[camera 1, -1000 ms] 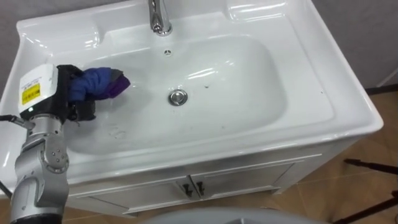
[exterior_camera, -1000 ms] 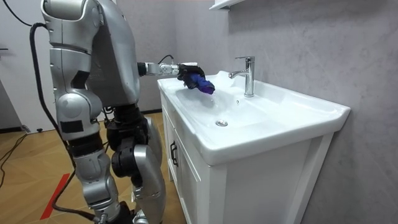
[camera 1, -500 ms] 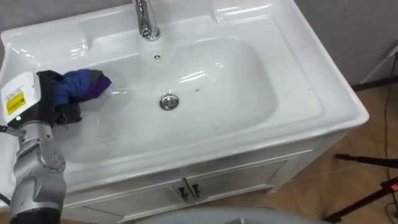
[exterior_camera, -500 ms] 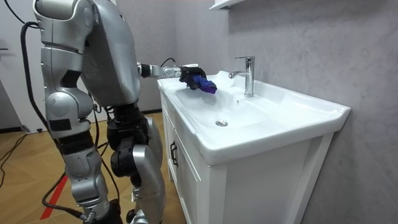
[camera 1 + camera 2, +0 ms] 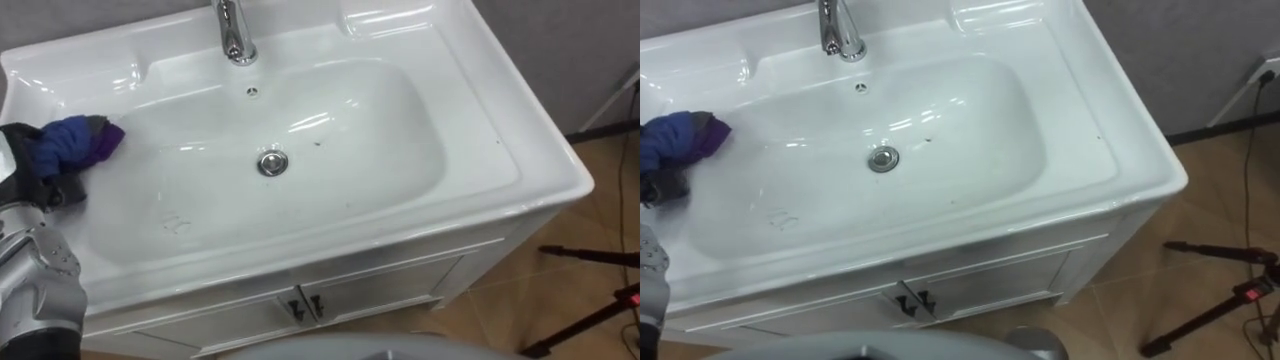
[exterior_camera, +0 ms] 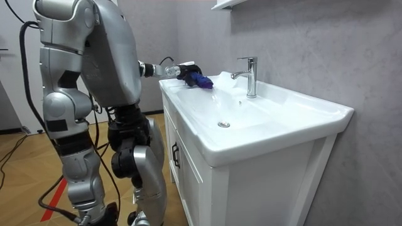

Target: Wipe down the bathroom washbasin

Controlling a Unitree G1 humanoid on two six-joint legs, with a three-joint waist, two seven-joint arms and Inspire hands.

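Left hand (image 5: 55,190) clenched on blue-purple cloth (image 5: 72,142). Cloth lies on the left inner slope of the basin (image 5: 350,150), near the rim. Tap (image 5: 232,30) and drain (image 5: 271,162) well apart from it. Robot stands before the cabinet (image 5: 380,290).

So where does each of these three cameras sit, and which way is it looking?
Left eye view: on the robot's head, looking down into the basin; its left hand, clutching the blue cloth, and forearm show at the left edge.
Right eye view: beside it on the head, same downward look, same hand.
Room view: stands off in the room beside the cabinet, seeing part of the robot side-on.
Shared: all show basin, faucet, drain and cloth.
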